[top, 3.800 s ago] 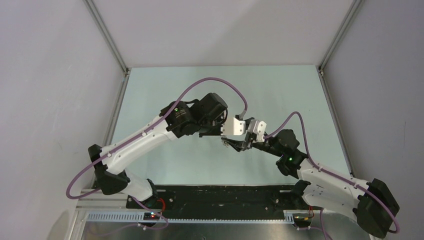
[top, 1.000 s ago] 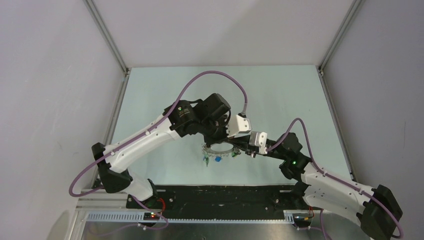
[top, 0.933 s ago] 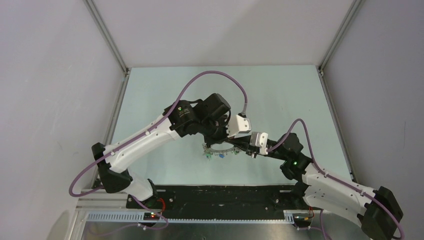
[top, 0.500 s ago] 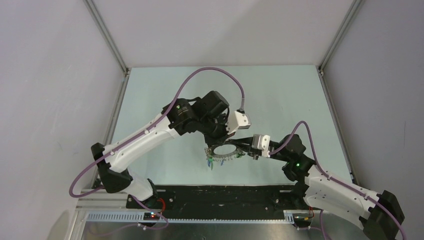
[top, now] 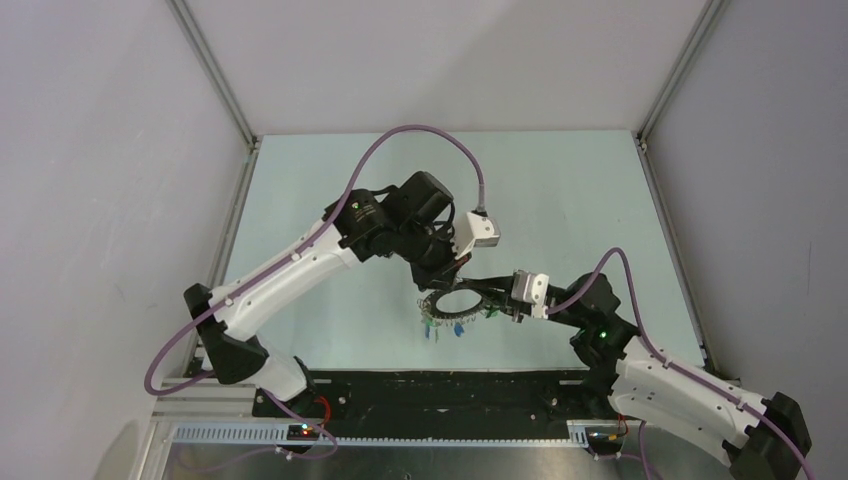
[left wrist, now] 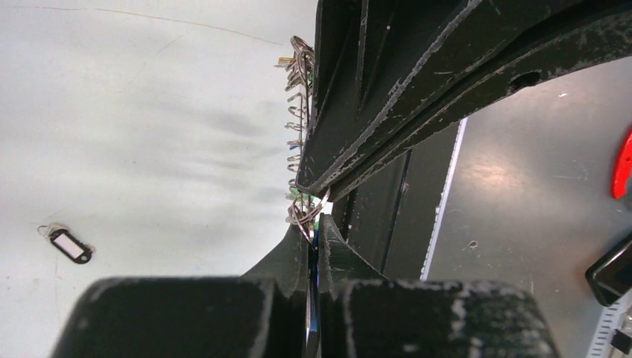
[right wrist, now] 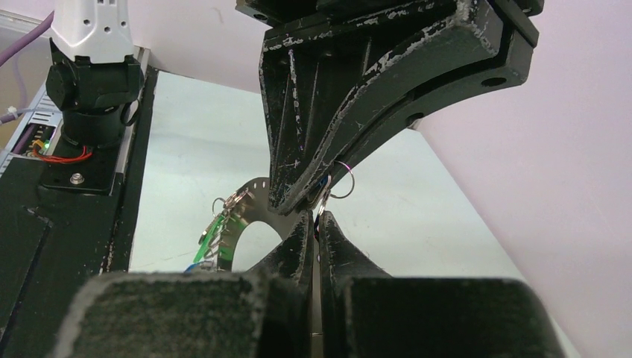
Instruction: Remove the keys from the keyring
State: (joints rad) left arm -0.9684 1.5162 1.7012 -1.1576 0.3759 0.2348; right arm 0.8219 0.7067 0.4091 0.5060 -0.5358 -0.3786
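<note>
We hold the keyring (top: 452, 313) aloft, left gripper (top: 441, 281) clamped on its far rim, right gripper (top: 498, 308) pinching a small wire ring there, so the keys (top: 440, 327) dangle clear.

The keyring (top: 472, 293), a thin silver-grey hoop, hangs steeply tilted above the table's middle, nearer the near edge, pinched by the left gripper (top: 446, 283). Small keys (top: 441, 326) with green and blue heads dangle along its near-left arc.
</note>
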